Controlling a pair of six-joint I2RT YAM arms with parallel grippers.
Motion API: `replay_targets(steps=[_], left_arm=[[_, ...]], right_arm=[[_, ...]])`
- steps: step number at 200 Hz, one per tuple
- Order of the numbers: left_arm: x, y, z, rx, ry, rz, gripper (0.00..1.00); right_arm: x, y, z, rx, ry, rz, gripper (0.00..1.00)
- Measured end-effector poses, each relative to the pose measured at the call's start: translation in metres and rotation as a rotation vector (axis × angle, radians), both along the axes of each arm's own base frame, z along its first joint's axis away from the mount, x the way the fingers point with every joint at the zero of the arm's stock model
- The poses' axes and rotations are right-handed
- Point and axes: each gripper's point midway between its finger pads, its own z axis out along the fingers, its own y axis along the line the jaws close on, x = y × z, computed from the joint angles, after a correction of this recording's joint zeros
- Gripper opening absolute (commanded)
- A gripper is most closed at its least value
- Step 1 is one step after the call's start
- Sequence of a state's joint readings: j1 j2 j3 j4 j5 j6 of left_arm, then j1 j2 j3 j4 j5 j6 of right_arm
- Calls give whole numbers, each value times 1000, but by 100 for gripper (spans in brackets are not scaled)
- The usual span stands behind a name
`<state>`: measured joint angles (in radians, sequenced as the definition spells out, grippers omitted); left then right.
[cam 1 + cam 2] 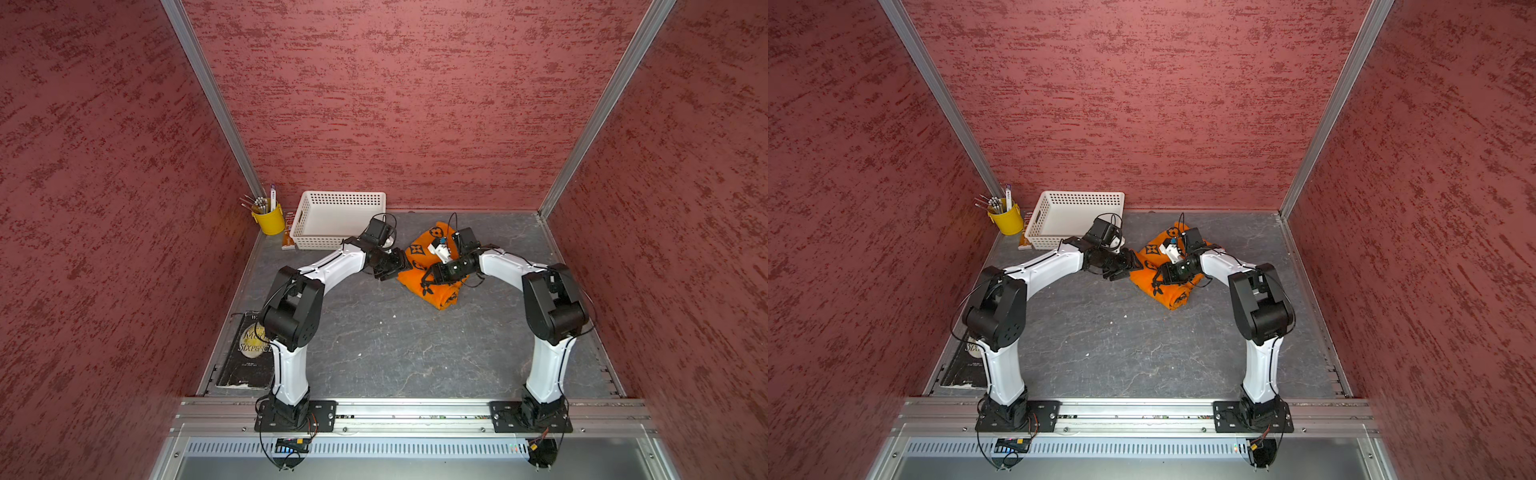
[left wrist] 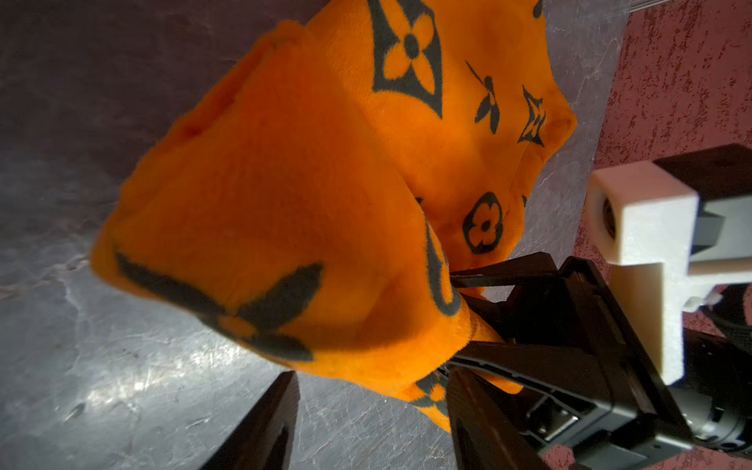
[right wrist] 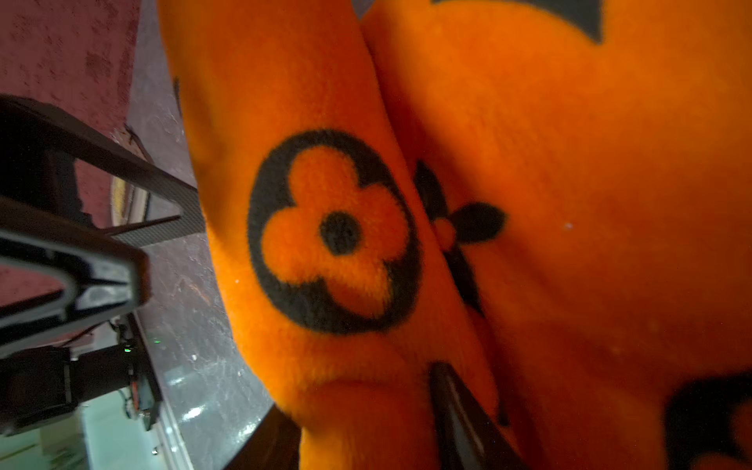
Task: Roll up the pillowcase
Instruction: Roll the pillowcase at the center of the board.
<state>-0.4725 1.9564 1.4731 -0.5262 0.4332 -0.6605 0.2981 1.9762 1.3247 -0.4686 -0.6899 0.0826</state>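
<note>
Pillowcase (image 1: 440,293): lay loosely folded, right of centre
Left gripper (image 1: 395,268): stood wide beside it
Right gripper (image 2: 457,321): straddled a fold (grip unclear)

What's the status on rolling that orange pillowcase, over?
Left hand open beside the pillowcase. Right hand straddling a fold, grip unclear. Pillowcase loosely folded. White basket apart, not in the way.
</note>
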Motion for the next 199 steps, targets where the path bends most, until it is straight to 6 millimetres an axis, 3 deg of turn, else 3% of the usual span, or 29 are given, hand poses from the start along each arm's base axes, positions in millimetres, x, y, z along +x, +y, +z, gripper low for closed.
replay_targets(steps=[45, 70, 78, 104, 123, 159, 188, 199], left_arm=[[16, -10, -17, 7, 23, -5, 61], [13, -10, -23, 14, 39, -7, 61], [13, -10, -23, 14, 40, -7, 61], [13, -10, -23, 14, 42, -7, 60], [13, -10, -23, 14, 44, -7, 60], [13, -10, -23, 13, 45, -7, 60], [14, -8, -23, 14, 45, -4, 60], [15, -5, -25, 23, 49, 8, 60]], right_arm=[[3, -3, 3, 62, 35, -43, 70], [-3, -10, 15, 3, -47, -65, 85], [-6, -13, 22, -35, -98, -65, 98], [-17, -9, 57, -171, -349, -34, 98], [-25, 4, 69, -288, -526, 20, 98], [-35, 20, 39, -543, -687, 154, 98], [-31, 19, 10, -716, -736, 223, 99], [-26, 20, 8, -759, -765, 228, 97]])
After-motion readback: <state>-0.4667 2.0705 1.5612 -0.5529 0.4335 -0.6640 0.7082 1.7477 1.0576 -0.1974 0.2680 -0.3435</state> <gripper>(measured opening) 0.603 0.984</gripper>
